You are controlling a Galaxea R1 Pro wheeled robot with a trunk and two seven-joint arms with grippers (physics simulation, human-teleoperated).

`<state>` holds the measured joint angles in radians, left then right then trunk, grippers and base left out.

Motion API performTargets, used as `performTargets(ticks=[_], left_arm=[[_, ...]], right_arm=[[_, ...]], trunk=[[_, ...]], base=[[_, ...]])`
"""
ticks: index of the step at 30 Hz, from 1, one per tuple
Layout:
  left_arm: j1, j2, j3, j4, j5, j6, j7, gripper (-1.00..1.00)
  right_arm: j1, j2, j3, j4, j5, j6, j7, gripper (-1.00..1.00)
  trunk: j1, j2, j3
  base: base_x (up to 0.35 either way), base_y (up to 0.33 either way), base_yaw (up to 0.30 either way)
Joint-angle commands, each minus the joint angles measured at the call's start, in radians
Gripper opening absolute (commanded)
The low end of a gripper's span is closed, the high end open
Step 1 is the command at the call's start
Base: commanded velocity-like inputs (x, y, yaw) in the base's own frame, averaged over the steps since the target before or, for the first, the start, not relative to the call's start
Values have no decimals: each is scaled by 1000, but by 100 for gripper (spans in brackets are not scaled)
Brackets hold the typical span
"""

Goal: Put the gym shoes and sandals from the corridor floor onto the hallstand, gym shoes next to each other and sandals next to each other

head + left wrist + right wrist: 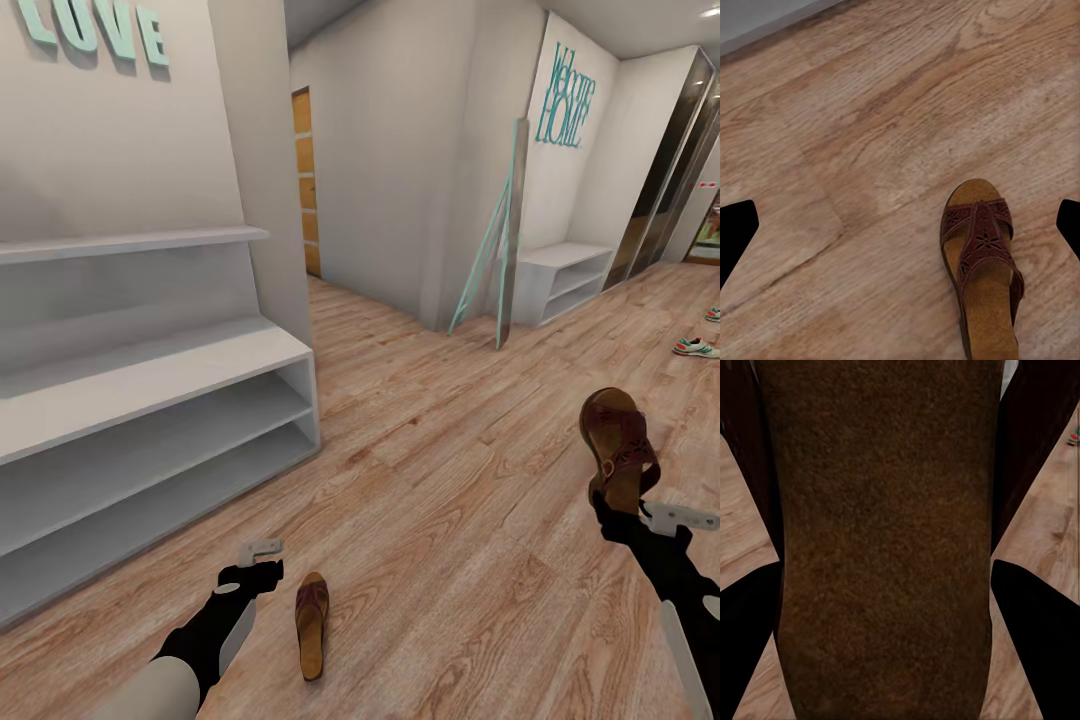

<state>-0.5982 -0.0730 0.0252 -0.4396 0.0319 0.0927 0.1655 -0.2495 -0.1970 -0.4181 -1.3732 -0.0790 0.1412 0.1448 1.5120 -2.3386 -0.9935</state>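
Observation:
One dark brown sandal [312, 625] lies flat on the corridor floor [450, 480], just right of my left gripper [258, 570]. In the left wrist view that sandal [982, 270] sits off to one side between the wide-apart fingers [735, 232], so the left gripper is open and empty. My right gripper [618, 505] is shut on the heel end of the other sandal [618, 445] and holds it upright above the floor; its sole [885, 540] sits between the fingers [1039, 645]. Two gym shoes [695, 347] lie far off at the right edge. The hallstand [150, 385] stands at the left.
A second, smaller white shelf unit [565, 280] stands against the far wall, with a teal-framed panel [505, 240] leaning beside it. A wall corner [270, 200] juts out behind the hallstand. Mirrored wardrobe doors [670, 170] line the far right.

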Motion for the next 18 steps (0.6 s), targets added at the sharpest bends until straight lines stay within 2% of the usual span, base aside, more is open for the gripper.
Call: performTargets(ticks=[1, 2, 4, 13, 18], left_arm=[[0, -1, 2, -2, 3, 5, 2, 100], [0, -1, 2, -2, 4, 5, 2, 100], [0, -1, 2, -3, 3, 5, 2, 100], [0, 0, 2, -4, 3, 5, 2, 100], [0, -1, 2, -4, 3, 5, 2, 100]], right_arm=[[-1, 1, -6, -2, -8, 6, 5, -100], [-1, 2, -26, -6, -8, 7, 5, -100], [-1, 2, -32, -8, -8, 7, 5, -100], [-1, 2, -35, -10, -8, 8, 5, -100], [-1, 3, -35, -10, -8, 9, 5, -100]], trunk=[[0, 0, -1], [0, 0, -1], [0, 0, -1], [0, 0, -1], [4, -7, -4]], base=[[0, 0, 0], [0, 0, -85], [0, 0, -187], [0, 0, -262], [0, 0, -102]])
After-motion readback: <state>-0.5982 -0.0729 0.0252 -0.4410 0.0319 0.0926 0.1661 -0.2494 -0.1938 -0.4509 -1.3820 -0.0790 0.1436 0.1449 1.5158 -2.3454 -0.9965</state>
